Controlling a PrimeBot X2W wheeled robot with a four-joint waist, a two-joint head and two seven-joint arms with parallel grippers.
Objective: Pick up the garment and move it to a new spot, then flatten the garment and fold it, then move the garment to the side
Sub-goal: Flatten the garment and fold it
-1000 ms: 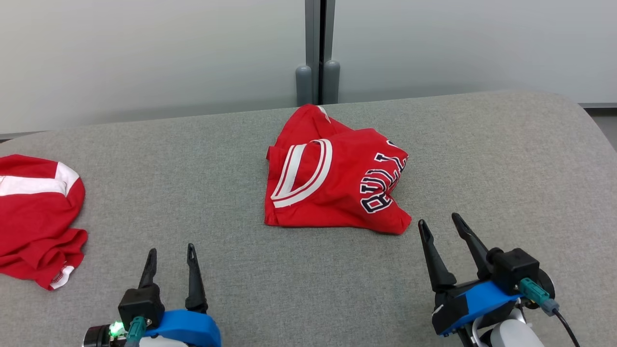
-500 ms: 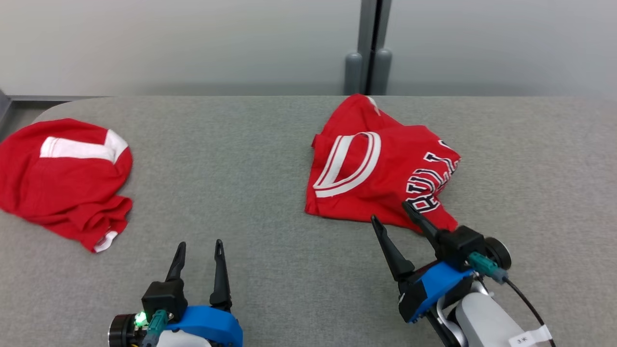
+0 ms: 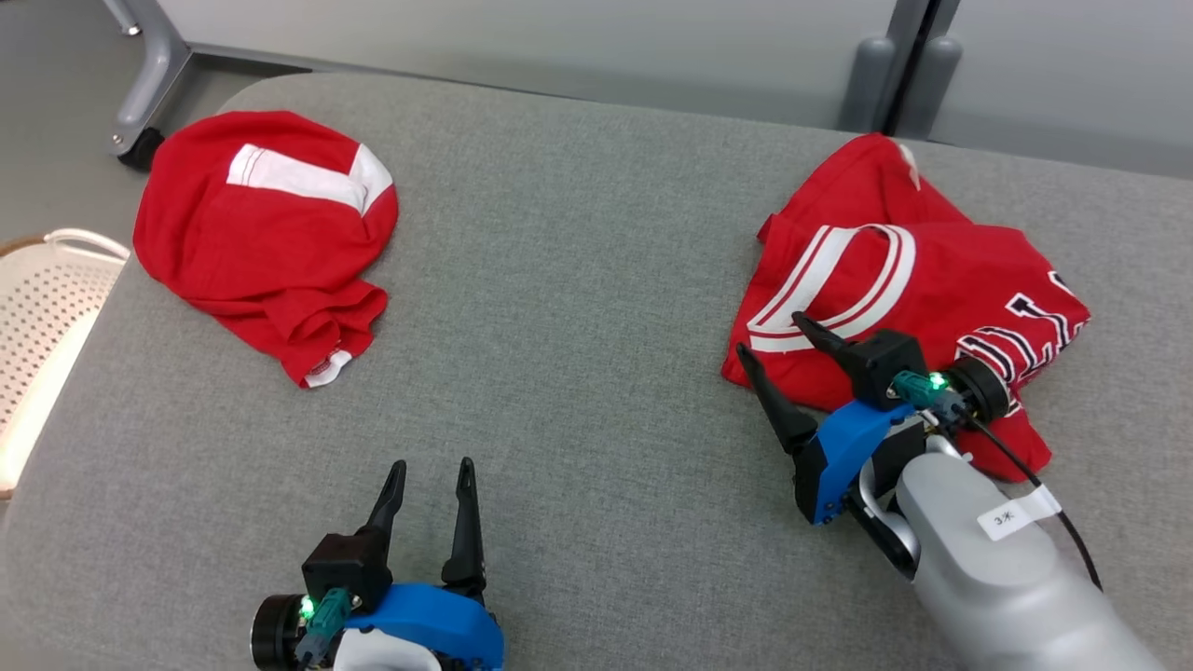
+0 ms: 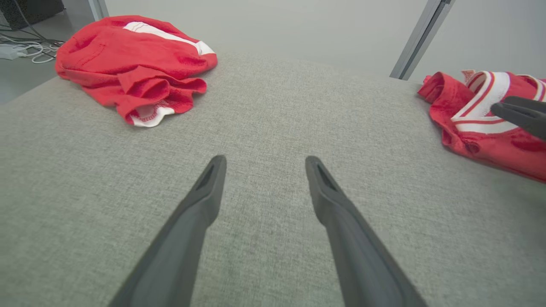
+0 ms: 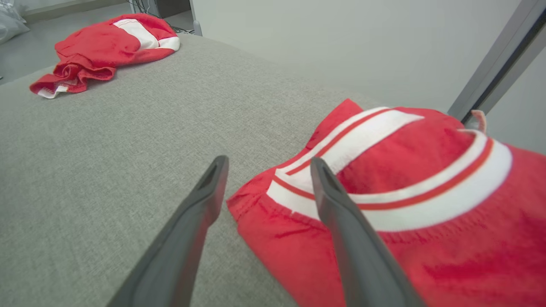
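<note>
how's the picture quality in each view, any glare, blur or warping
Head view: sharp, with soft even light, faint shadows and no glare on the jersey. Left wrist view: wide-angle stretch makes the left claw loom large, and it goes soft toward the bottom edge. Right wrist view: same stretch on the right claw; the jersey's weave is crisp at the white stripes and softer toward the bottom corner.

Grey fabric-covered table (image 3: 578,280), two red garments well apart.
Right gripper (image 3: 769,334), fingers spread, at near-left corner of crumpled red jersey with white striped trim (image 3: 979,280): one finger over cloth, other over table. Left gripper (image 3: 432,463) spread above bare table. Crumpled red garment with white band (image 3: 252,242) far left.
</note>
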